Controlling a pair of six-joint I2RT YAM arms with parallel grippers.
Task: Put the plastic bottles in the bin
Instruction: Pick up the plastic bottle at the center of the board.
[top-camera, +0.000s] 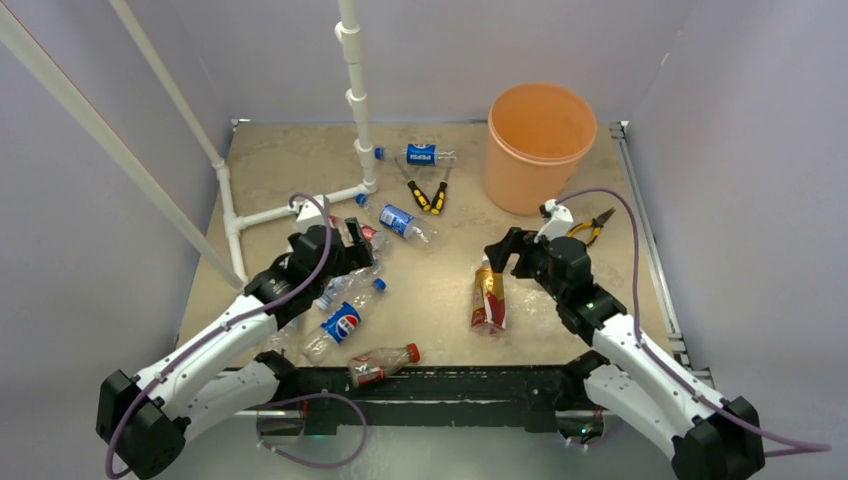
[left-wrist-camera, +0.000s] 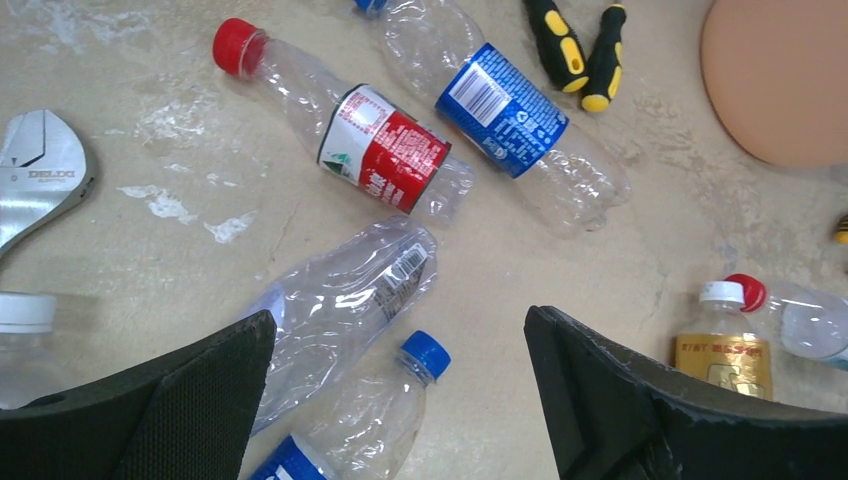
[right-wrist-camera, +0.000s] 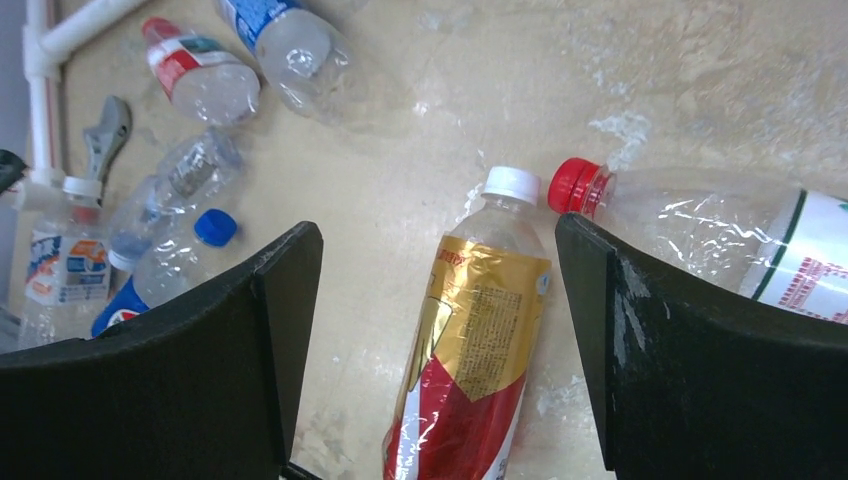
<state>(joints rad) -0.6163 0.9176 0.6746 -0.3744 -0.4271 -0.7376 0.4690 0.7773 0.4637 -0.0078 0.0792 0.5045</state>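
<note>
Bottles (left-wrist-camera: 385, 148) lie scattered; left gripper (left-wrist-camera: 398, 318) and right gripper (right-wrist-camera: 438, 228) gape wide, holding nothing.

Behind the left end effector (top-camera: 352, 250) and the right end effector (top-camera: 497, 258), each arm runs back as smooth white shell links joined by chunky black joint housings, with a purple cable (top-camera: 636, 280) looping out just behind the end effector and trailing along the links. Each end effector carries two broad, matte-black, wedge-shaped fingers (left-wrist-camera: 190, 400) with a finely textured face; the right one's finger shows pale scuff marks.
</note>
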